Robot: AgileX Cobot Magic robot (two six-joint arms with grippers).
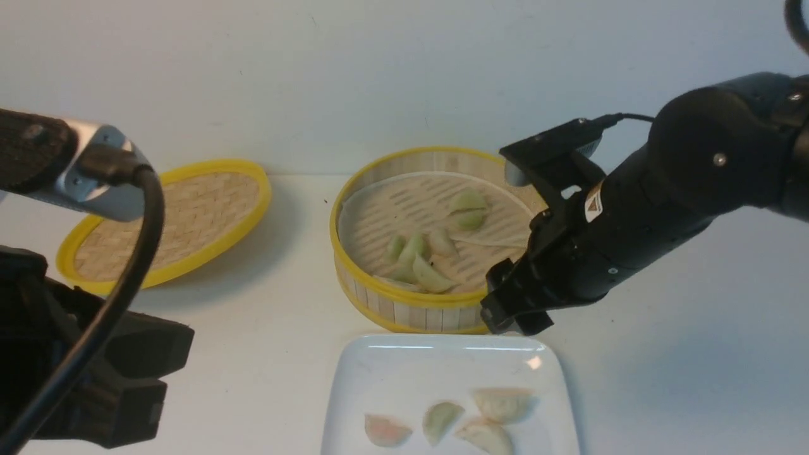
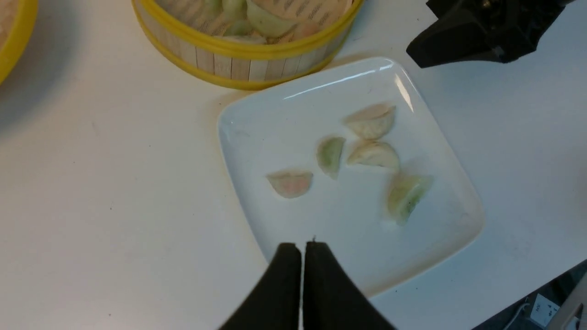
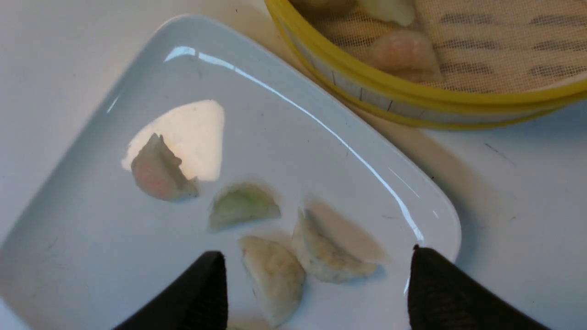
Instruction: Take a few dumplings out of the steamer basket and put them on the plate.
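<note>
The steamer basket (image 1: 404, 308) stands mid-table and holds several pale green and cream dumplings (image 1: 417, 253) on its liner. In front of it is the white square plate (image 1: 392, 373), on which several dumplings (image 2: 373, 155) lie, among them a pinkish one (image 2: 290, 182) and a green one (image 2: 330, 155). My right gripper (image 3: 316, 252) hangs open above the plate's far right corner, beside the basket's front rim, with nothing between its fingers; two cream dumplings (image 3: 275, 275) lie on the plate below it. My left gripper (image 2: 301, 247) is shut and empty over the bare table well to the left of the plate.
A shallow woven lid with a yellow rim (image 1: 170, 221) lies tilted at the back left. The right arm (image 1: 663, 202) reaches in from the right, over the basket's right side. A wall closes off the back of the white table (image 1: 663, 354).
</note>
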